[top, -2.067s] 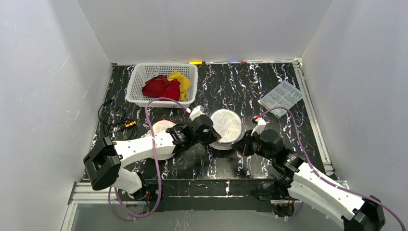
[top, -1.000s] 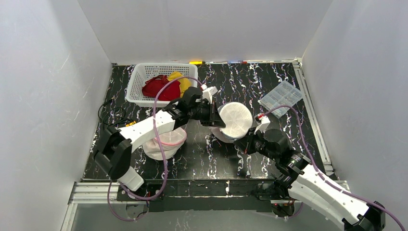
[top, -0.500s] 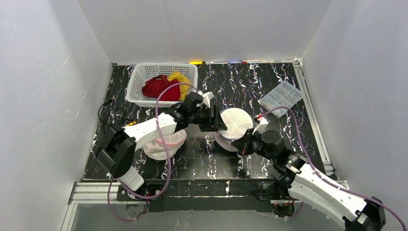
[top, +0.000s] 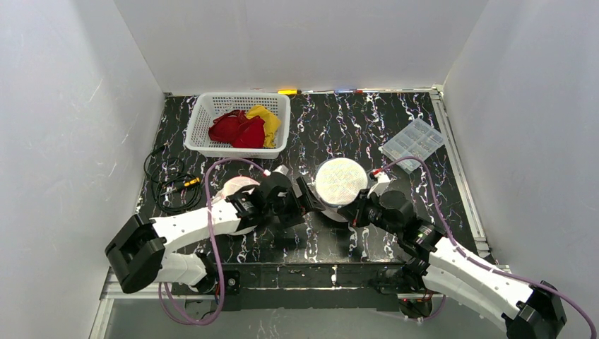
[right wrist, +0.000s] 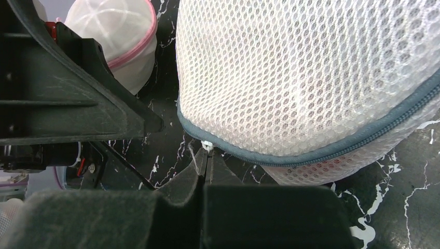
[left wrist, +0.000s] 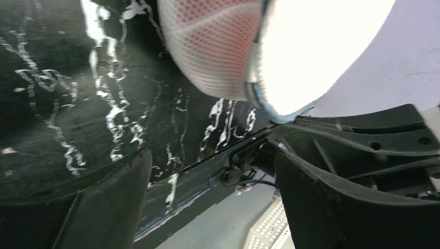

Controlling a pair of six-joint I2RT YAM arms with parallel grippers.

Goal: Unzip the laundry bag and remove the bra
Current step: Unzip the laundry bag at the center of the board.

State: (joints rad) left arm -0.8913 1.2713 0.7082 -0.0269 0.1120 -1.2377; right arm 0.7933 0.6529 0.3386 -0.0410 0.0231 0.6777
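Note:
The white mesh laundry bag [top: 340, 182] is a round drum with a grey-blue zipper band [right wrist: 332, 149], and it stands tilted on the table's middle. The bra shows only as a pink tint through the mesh [left wrist: 207, 46]. My right gripper [right wrist: 206, 155] is shut on the bag's small white zipper pull [right wrist: 207, 146] at the near edge; seen from above, this gripper's fingers are at the bag's near side. My left gripper [top: 305, 200] stands open just left of the bag, holding nothing. In its wrist view the left gripper [left wrist: 210, 163] sits below the bag, apart from it.
A second mesh bag with a pink rim [top: 236, 189] lies under my left forearm. A white basket [top: 205, 113] with red and yellow clothes is at the back left. A clear plastic box [top: 413, 141] lies at the back right, and a black cable [top: 168, 185] at the left.
My left gripper has let go of the bag's edge, opened wide and drawn back toward the near left. The bag has shifted slightly to the right. My right gripper keeps its hold.

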